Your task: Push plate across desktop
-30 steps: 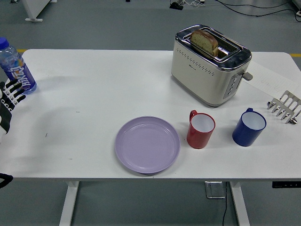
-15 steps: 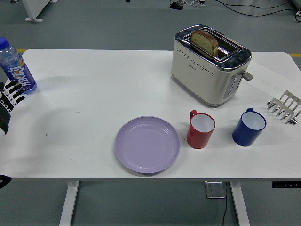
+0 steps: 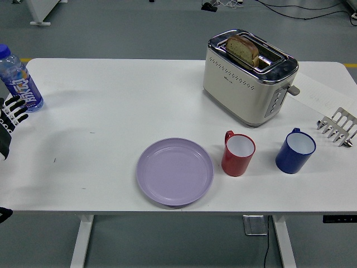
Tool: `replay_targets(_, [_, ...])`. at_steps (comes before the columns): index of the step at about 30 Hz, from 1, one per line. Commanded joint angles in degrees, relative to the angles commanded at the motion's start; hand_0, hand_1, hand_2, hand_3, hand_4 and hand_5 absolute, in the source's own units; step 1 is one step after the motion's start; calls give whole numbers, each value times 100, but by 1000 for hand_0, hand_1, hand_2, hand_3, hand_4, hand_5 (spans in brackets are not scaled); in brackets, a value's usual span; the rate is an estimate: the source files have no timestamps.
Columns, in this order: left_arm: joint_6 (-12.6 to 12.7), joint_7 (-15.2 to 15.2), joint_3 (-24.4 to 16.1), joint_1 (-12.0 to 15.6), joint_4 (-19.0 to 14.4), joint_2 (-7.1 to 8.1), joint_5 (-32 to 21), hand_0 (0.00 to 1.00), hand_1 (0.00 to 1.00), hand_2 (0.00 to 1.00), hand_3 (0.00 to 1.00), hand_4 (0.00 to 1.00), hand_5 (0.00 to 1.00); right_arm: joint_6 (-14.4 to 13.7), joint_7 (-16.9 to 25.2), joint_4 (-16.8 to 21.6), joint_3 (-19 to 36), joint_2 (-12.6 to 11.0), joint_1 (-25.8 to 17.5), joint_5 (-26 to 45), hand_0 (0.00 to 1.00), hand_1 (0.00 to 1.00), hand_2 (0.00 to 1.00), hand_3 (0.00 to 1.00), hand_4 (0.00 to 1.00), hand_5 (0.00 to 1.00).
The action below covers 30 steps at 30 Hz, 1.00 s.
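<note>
Plate (image 3: 175, 171) bare; red mug (image 3: 239, 153), blue mug (image 3: 295, 151) empty; left hand (image 3: 9, 121) fingers spread, holding nothing.

A white table (image 3: 111, 100) stands on grey floor (image 3: 122, 28) with black cables (image 3: 295, 8).

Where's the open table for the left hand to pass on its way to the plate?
Bare table runs from the left hand and bottle to the purple plate, and up behind it to the toaster. Crowded right of the plate: red mug, blue mug, metal rack.
</note>
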Motion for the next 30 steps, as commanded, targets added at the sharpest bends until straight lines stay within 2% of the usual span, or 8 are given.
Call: replay_targets(30, [72, -25, -9, -22, 7, 6, -36, 788, 791, 769, 750, 551, 998, -22, -2, 0, -14, 8, 20, -4, 652, 638, 711, 660, 239, 290])
